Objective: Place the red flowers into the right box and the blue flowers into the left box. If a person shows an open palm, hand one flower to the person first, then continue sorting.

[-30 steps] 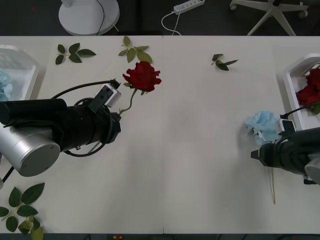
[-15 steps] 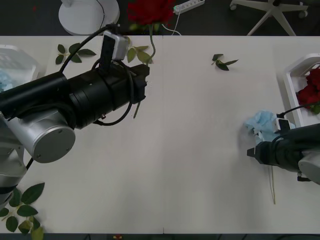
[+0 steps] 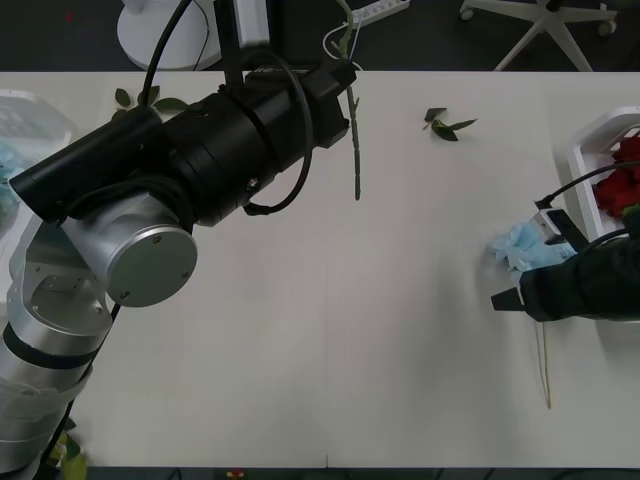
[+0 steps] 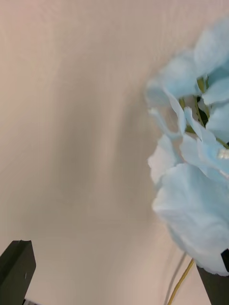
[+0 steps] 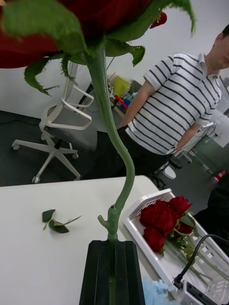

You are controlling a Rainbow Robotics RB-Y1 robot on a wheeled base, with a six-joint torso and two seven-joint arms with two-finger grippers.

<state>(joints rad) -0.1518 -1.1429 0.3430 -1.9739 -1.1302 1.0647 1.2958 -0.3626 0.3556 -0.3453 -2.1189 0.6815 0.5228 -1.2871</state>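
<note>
My left gripper point(image 3: 346, 76) is raised high over the far middle of the table, shut on the stem of a red flower point(image 5: 71, 24). The stem point(image 3: 355, 150) hangs below the fingers point(image 5: 112, 271), and its bloom lies beyond the front view's upper edge. A blue flower point(image 3: 520, 246) lies on the table near the right side, its thin stem point(image 3: 545, 370) trailing toward me. My right gripper point(image 3: 508, 298) hovers open just beside it, the bloom point(image 4: 200, 167) close ahead of the fingers point(image 4: 16, 267). The right box point(image 3: 592, 150) holds red flowers point(image 5: 162, 221). The left box point(image 3: 45, 110) sits at the far left.
Loose leaf sprigs lie at the far middle point(image 3: 447, 125), far left point(image 3: 140, 100) and near left corner point(image 3: 60, 455). A person point(image 5: 176, 109) in a striped shirt stands beyond the table, away from the flowers. A fan base point(image 3: 170, 35) and an office chair point(image 3: 545, 25) stand behind.
My left arm has lifted the red flower off the table and swung it up and to the right. The right gripper has edged closer to the blue flower.
</note>
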